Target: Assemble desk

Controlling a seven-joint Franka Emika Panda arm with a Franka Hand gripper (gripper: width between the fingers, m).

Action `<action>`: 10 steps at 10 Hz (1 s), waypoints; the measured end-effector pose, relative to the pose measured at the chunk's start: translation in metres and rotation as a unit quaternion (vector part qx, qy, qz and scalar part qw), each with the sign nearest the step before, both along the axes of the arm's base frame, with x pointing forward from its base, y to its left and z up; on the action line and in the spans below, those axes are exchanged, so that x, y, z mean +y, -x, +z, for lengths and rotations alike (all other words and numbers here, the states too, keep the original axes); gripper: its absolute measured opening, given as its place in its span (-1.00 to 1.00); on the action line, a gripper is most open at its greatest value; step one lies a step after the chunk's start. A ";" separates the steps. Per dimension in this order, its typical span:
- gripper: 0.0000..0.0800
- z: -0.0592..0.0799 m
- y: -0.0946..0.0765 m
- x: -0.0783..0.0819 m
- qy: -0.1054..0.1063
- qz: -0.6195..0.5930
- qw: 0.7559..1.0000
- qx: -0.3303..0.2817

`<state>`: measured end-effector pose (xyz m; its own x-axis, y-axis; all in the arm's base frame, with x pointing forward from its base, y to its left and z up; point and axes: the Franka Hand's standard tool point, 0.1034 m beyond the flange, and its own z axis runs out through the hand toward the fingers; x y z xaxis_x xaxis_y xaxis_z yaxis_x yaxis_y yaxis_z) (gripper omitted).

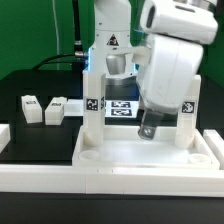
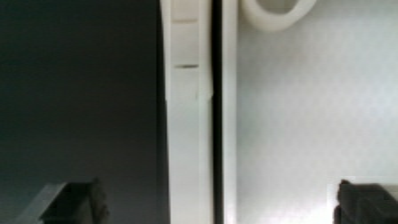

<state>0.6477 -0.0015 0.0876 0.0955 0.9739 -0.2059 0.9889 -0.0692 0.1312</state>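
Observation:
The white tray-like tabletop [image 1: 150, 152] lies near the front of the black table. Two white legs stand upright at its far side, one [image 1: 93, 106] toward the exterior view's left and one [image 1: 187, 108] toward its right. Two more legs [image 1: 32, 108] [image 1: 57, 109] lie loose on the table further left. My gripper [image 1: 148, 127] hangs above the tabletop's inner floor, between the upright legs. In the wrist view my gripper [image 2: 221, 203] is open, its dark fingers [image 2: 71, 203] wide apart over the tabletop's rim [image 2: 187, 110] and floor [image 2: 302, 120], holding nothing. A round socket [image 2: 276, 10] shows on the floor.
The marker board [image 1: 122, 108] lies flat behind the tabletop. Long white border rails run along the front [image 1: 100, 182] and the exterior view's left [image 1: 4, 136]. The arm's bulky wrist [image 1: 170, 60] hides much of the right rear area.

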 end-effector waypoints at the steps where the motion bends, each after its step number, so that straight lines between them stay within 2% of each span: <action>1: 0.62 0.003 -0.002 -0.007 0.002 -0.003 1.000 -0.003; 2: 0.62 0.003 -0.002 -0.012 0.002 -0.008 1.000 -0.004; 6: 0.62 0.002 -0.001 -0.011 -0.007 -0.072 0.997 -0.017; 7: 0.62 0.001 0.005 -0.019 -0.010 -0.162 0.987 -0.018; 8: 0.62 0.004 0.009 -0.029 -0.001 -0.199 0.980 -0.006; 10: 0.62 0.009 0.011 -0.052 -0.002 -0.258 0.966 -0.014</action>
